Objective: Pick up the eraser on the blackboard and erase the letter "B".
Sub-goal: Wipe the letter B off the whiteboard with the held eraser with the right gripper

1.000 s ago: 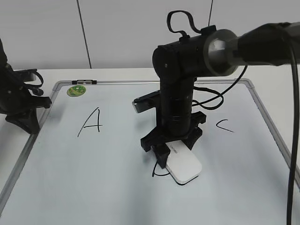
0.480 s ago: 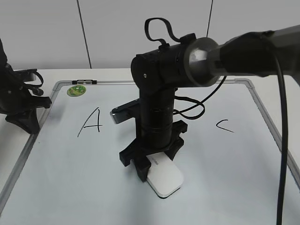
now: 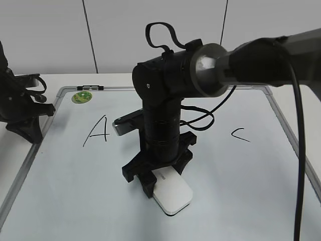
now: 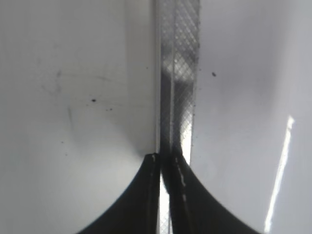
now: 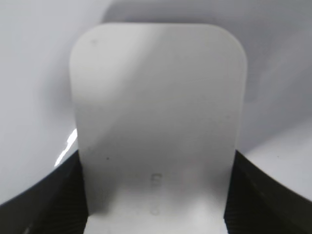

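My right gripper [image 3: 159,185] is shut on the white eraser [image 3: 172,196] and presses it flat on the blackboard [image 3: 65,175], near its front middle. In the right wrist view the eraser [image 5: 156,122] fills the space between the two black fingers [image 5: 156,195]. No stroke of the letter "B" shows; the arm and the eraser cover that spot. The black "A" [image 3: 97,131] is to the left and the small "C" [image 3: 239,134] to the right. My left gripper [image 3: 25,128] rests at the board's left frame, fingers shut [image 4: 165,161] over the metal rail [image 4: 178,73].
A round green sticker [image 3: 81,97] sits at the board's top left corner. The right arm's body and cables [image 3: 170,100] stand over the board's middle. The grey frame [image 3: 291,130] runs along the right side.
My right gripper has slid the eraser left and toward the front of the board. The black stroke seen beside the eraser one second ago no longer shows. The left arm has not moved.
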`<state>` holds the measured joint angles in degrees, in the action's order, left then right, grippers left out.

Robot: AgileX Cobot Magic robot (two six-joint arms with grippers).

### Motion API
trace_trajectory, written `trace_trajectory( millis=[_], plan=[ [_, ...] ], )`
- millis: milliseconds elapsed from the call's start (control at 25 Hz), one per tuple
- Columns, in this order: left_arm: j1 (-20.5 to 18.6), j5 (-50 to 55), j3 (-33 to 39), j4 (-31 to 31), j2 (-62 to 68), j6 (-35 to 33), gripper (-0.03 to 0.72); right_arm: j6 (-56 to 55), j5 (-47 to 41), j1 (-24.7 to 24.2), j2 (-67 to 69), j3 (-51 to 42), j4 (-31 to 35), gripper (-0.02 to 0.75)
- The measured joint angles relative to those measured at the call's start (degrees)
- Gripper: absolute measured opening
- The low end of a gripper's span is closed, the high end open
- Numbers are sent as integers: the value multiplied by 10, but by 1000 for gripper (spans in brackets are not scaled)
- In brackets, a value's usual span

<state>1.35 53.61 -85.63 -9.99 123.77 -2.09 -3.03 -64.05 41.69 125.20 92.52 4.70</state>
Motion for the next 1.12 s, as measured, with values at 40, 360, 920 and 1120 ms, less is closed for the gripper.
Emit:
trace_trajectory(
  millis=[40,360,920,1120],
  plan=[
    [0,0,0,0,0,0,19,-2,0,0,0,0,0,521],
    [0,1,0,1,0,0,19,-19,0,-9,0,0,1,521],
    [0,1,0,3,0,0,16,-41,-6,-68,1,1,-1,521],
    [0,1,0,3,0,0,16,-47,-9,-94,1,2,-8,521]
  ],
)
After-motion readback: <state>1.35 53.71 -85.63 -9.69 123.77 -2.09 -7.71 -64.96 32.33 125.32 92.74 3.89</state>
